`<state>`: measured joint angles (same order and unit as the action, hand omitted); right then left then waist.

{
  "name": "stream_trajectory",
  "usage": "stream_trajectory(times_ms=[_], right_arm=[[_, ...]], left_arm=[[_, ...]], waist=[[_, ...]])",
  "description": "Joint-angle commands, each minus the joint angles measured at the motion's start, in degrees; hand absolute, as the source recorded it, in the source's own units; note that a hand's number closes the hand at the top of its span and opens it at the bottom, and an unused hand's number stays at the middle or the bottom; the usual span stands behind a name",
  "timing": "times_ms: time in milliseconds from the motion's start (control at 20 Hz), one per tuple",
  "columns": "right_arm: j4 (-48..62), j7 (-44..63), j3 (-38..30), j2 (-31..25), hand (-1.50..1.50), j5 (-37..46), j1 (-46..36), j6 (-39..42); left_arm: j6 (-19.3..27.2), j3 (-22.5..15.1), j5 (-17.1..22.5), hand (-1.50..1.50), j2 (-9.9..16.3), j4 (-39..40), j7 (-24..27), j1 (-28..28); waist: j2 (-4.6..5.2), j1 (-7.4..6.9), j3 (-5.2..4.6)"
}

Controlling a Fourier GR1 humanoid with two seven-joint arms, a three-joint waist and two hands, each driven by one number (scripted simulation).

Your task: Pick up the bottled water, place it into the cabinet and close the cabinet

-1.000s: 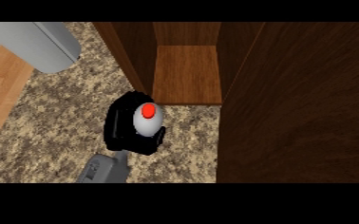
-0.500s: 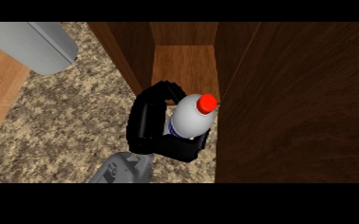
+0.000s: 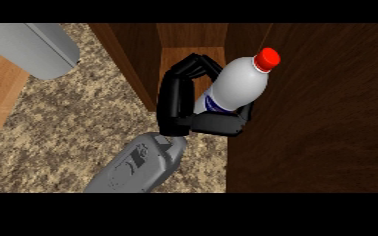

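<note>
At far left you see a grey rounded appliance (image 3: 40, 50) on the speckled granite counter (image 3: 81, 125). Moving right, your one visible hand (image 3: 184, 105) is curled round the bottled water (image 3: 236, 87), which tilts right, its red cap (image 3: 267, 58) toward the dark wooden cabinet door (image 3: 310, 130), at the open cabinet (image 3: 184, 55) mouth.

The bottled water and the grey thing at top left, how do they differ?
The bottled water is white with a red cap, tilted, held in a hand at the open cabinet. The grey thing is plain grey, larger, partly cut off by the view's edge, with no hand on it.
</note>
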<state>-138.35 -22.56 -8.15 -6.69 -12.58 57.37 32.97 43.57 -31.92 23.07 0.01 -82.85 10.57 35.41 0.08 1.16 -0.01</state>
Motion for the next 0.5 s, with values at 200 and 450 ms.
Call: stream_trajectory(times_ms=[200,450], right_arm=[[-2.79,2.95,-5.27,-1.2,-1.5,-8.22,-2.03,0.33],[-4.71,3.94,-7.12,-2.1,-1.5,-11.73,-0.46,1.52]], left_arm=[[1.89,1.25,0.73,1.5,-0.01,11.32,1.1,6.75],[-3.08,6.65,2.92,1.5,-0.01,21.59,4.28,10.73]], waist=[[0.06,-0.03,0.0],[0.34,0.29,-0.04]])
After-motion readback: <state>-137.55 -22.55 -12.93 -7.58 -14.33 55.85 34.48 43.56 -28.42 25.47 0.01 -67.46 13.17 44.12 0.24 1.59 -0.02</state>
